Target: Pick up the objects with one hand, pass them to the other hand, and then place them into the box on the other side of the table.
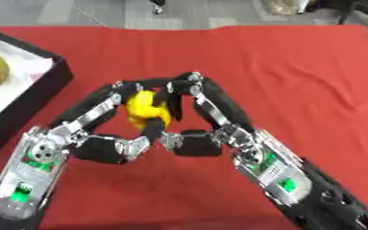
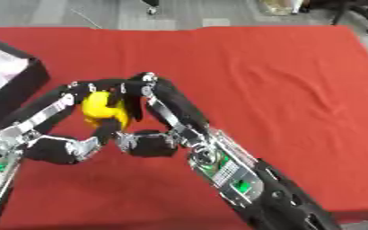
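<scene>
Left eye view: both hands meet over the red table (image 1: 297, 76) — left hand (image 1: 101, 112) and right hand (image 1: 211, 108) fingers curled around a yellow object (image 1: 144, 110). Right eye view: the black box (image 2: 18, 83) sits far left — well apart.

It looks like an office or lab room: a tabletop (image 1: 297, 67) with a red cloth, a grey floor (image 1: 101, 13), and chair wheels (image 2: 352, 15) behind it.

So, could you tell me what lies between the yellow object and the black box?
Only the left hand curled round the yellow object, then bare red cloth up to the black box, as the left eye view shows.
</scene>
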